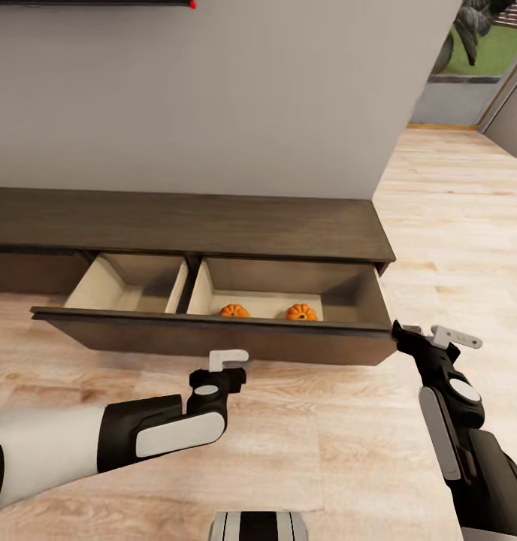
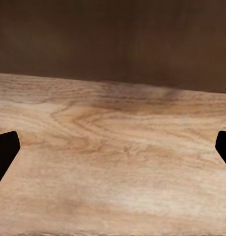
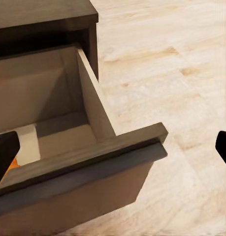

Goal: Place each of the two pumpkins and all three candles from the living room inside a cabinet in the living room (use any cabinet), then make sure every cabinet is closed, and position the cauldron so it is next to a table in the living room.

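Observation:
The long dark-brown cabinet (image 1: 183,225) stands against the wall with its wide drawer (image 1: 213,336) pulled out. Two orange pumpkins (image 1: 234,310) (image 1: 301,312) rest side by side in the drawer's right compartment, and the left compartment looks bare. My left gripper (image 1: 227,361) hangs open just in front of the drawer front, over the floor, with dark fingertips (image 2: 4,152) wide apart. My right gripper (image 1: 436,335) is open beside the drawer's right corner (image 3: 159,135). An orange sliver of pumpkin (image 3: 14,163) shows inside. The candles and the table are out of view.
A grey wall (image 1: 213,98) rises behind the cabinet. Light wood floor (image 1: 454,225) stretches to the right toward a doorway with a plant (image 1: 469,30) beyond it. My base (image 1: 258,526) shows at the lower edge.

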Motion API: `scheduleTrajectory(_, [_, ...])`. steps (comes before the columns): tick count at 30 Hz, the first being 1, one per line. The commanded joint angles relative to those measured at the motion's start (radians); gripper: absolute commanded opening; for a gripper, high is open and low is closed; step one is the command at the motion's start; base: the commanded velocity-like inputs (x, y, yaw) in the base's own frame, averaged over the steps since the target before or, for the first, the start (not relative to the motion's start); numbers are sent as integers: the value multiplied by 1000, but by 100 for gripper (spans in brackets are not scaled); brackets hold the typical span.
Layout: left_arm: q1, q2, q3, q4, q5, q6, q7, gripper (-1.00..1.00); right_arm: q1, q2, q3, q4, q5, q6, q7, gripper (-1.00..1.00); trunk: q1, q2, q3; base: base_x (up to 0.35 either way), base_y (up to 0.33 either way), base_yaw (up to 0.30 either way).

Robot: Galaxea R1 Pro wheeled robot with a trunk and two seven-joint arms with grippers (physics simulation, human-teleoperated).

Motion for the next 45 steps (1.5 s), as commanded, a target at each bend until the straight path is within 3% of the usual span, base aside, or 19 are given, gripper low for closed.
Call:
scheduleTrajectory(1, [-1,7,-3,0,6,0,3,100,0,-1,1,-1,-10,3,-7,100,-1,0,-1,-331,107,0])
scheduleTrajectory(3, [-1,10,-2,2,19,0,3,100,0,-1,2,-1,-10,3,-7,100,-1,0,-1,-319,143,0])
scheduleTrajectory(4, [-1,16,-2,6,45,2,-2,100,0,-1,2,-1,-10,3,-7,100,-1,0,-1,-298,203,0])
scheduleTrajectory(11, [-1,22,-2,24,49,3,2,100,0,-1,3,-1,-11,2,-6,100,-1,0,0,-213,160,0])
scheduleTrajectory(32, [-1,24,-7,86,53,0,5,100,0,0,5,-1,-12,2,-6,100,-1,0,31,-9,7,0])
scheduleTrajectory(39, [-1,24,-57,123,58,-3,-1,100,12,6,11,-1,-12,2,-5,100,-1,0,42,0,0,0])
scheduleTrajectory(43, [-1,24,-78,152,91,-37,-4,100,28,14,19,-1,-12,1,-5,100,-1,0,49,-12,0,0])
scheduleTrajectory(45, [-1,22,-144,201,113,-89,-4,100,68,17,25,-1,-12,-1,-4,100,-1,0,52,-6,0,0])
